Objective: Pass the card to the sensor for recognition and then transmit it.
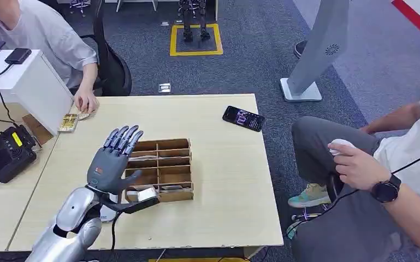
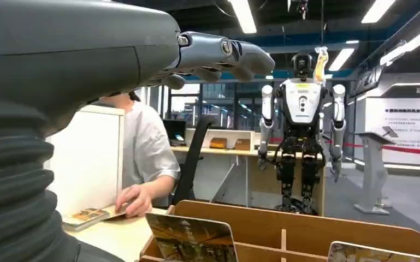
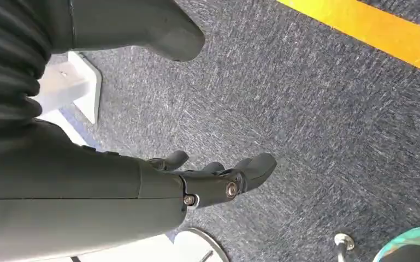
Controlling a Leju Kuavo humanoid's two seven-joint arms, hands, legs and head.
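My left hand (image 1: 112,164) hovers over the left side of a wooden divided box (image 1: 166,146) in the middle of the table, fingers stretched forward, thumb out, holding nothing. Close up in the left wrist view, my left hand (image 2: 218,52) shows above a picture card (image 2: 191,237) standing in the box (image 2: 306,224), with a second card (image 2: 382,254) beside it. A black sensor unit (image 1: 5,154) with a yellow display sits at the table's left. My right hand (image 3: 218,177) hangs over the grey carpet, fingers loosely apart and empty.
A person at the far left rests a hand (image 1: 86,102) by a small stack of cards (image 1: 68,123) beside a white box (image 1: 30,82). A black phone (image 1: 243,118) lies far right on the table. Another seated person (image 1: 360,164) is close on the right.
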